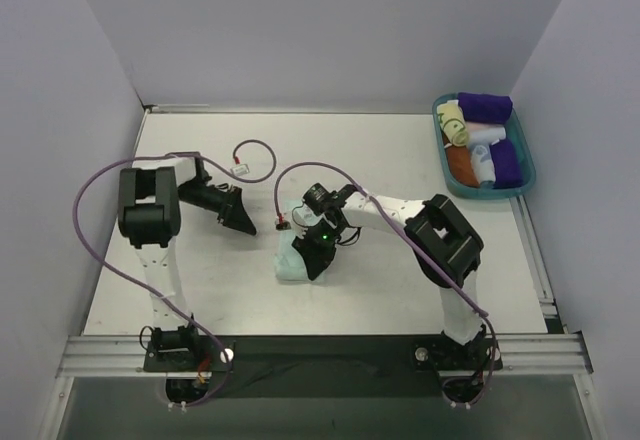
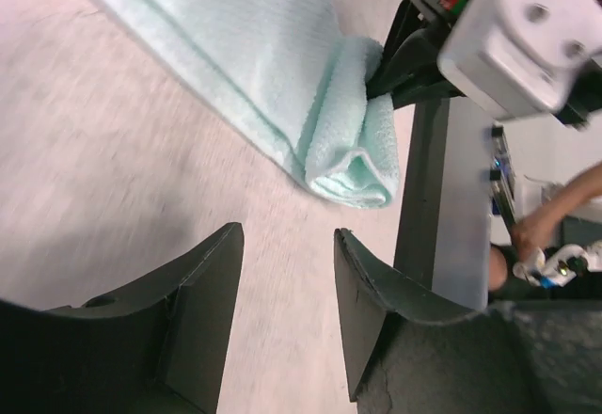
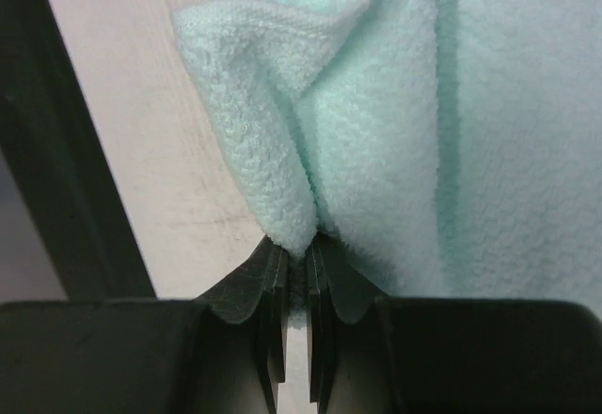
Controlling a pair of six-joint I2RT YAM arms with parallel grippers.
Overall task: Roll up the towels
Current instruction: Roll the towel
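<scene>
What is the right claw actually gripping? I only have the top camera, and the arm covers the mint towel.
Observer: On the right wrist camera the right claw is shut on a bunched fold at the mint towel's edge.
Operator: And the left claw?
Observer: The left wrist camera shows the left claw open, empty, and short of the towel.
Operator: Is any roll started?
Observer: From there, the towel's end is turned over into one loose fold beside the right claw, not a tight roll.
</scene>
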